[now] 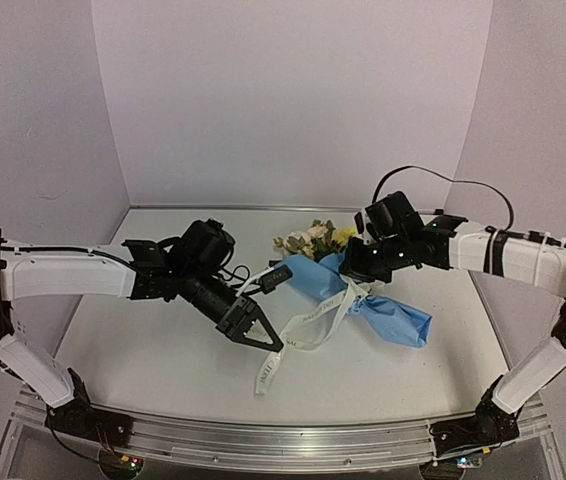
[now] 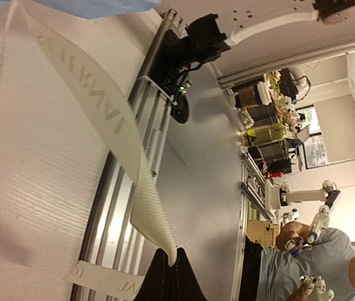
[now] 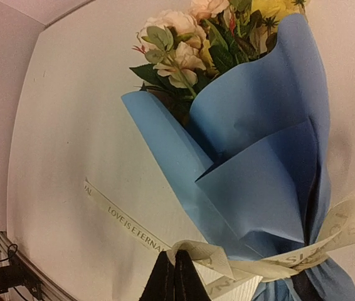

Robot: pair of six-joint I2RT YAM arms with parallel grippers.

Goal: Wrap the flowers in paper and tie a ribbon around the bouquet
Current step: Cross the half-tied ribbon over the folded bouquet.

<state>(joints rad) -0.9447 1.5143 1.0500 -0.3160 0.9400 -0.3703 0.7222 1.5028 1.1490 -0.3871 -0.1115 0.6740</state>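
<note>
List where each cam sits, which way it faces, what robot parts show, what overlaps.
Top external: above and behind, looking down on the table; left arm, right arm, left pincer and right pincer show.
Left wrist: low over the table, facing the near rail; own shut fingers pinching the ribbon, right arm's base.
Right wrist: facing the flowers in the paper; own shut fingers on the ribbon.
Shared: ribbon and paper in all three.
</note>
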